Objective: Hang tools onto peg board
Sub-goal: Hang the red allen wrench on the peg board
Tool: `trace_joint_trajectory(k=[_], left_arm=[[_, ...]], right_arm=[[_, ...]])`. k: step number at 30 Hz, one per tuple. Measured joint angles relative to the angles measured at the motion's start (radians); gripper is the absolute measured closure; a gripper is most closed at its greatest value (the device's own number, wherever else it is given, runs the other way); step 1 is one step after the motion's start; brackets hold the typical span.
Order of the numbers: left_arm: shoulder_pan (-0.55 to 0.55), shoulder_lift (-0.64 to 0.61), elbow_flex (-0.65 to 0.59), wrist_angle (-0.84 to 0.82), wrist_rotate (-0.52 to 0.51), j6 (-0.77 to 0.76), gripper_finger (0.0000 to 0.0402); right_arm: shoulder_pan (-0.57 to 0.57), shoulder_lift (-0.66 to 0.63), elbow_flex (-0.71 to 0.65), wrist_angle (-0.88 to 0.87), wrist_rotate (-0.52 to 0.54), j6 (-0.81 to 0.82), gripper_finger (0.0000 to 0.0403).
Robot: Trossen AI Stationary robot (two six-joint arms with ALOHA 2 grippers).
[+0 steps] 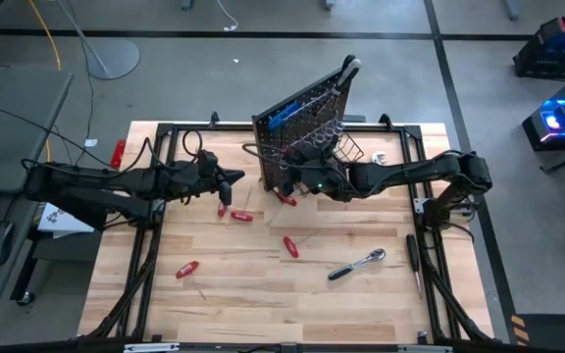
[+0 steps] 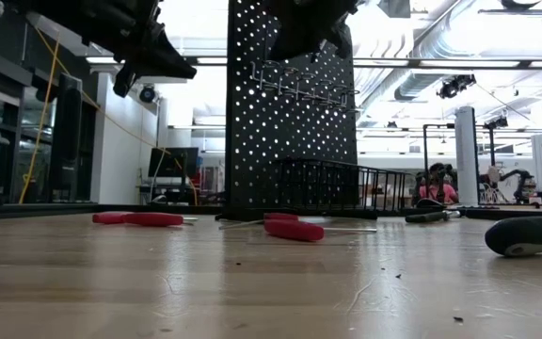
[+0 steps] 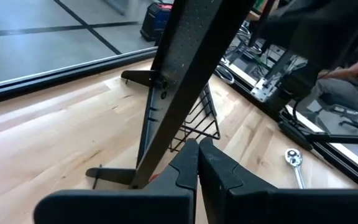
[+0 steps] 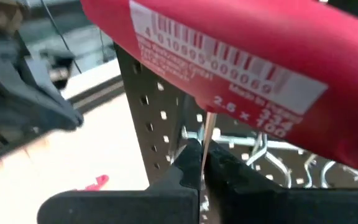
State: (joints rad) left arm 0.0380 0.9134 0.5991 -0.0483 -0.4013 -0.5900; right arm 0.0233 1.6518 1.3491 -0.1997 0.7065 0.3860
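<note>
Peg board (image 1: 302,132): black, dotted with rows of holes. Screwdriver handles (image 1: 290,246): red. Ratchet (image 1: 358,263): chrome; table (image 1: 263,294): pale wood.

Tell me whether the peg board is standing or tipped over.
Standing. The low view shows the peg board upright on the table, basket at its foot; the high view shows it on its base.

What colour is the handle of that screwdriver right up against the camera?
Red, with a white barcode label; the screwdriver handle shows best in the right wrist view.
</note>
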Motion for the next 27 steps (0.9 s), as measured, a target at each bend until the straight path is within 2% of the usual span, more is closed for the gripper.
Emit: trace_joint_trajectory(k=[8, 11, 14, 22, 27], left_arm=[[0.0, 0.0, 0.0, -0.003, -0.015, 0.0, 0.0401], [0.0, 0.0, 0.0, -0.005, -0.023, 0.0, 0.0401], [0.0, 0.0, 0.0, -0.01, -0.028, 0.0, 0.0401], [0.0, 0.0, 0.0, -0.011, -0.028, 0.0, 0.0401], [0.0, 0.0, 0.001, -0.046, -0.028, 0.0, 0.0401]], right_arm=[[-0.031, -0.002, 0.003, -0.055, -0.065, 0.037, 0.0401], [-0.033, -0.002, 0.003, -0.05, -0.065, 0.022, 0.0389], [-0.034, -0.002, 0.003, -0.05, -0.083, 0.017, 0.0359], [-0.035, -0.006, 0.003, -0.053, -0.128, 0.057, 0.0244], [-0.035, -0.025, 0.002, -0.093, -0.159, 0.061, 0.0219]])
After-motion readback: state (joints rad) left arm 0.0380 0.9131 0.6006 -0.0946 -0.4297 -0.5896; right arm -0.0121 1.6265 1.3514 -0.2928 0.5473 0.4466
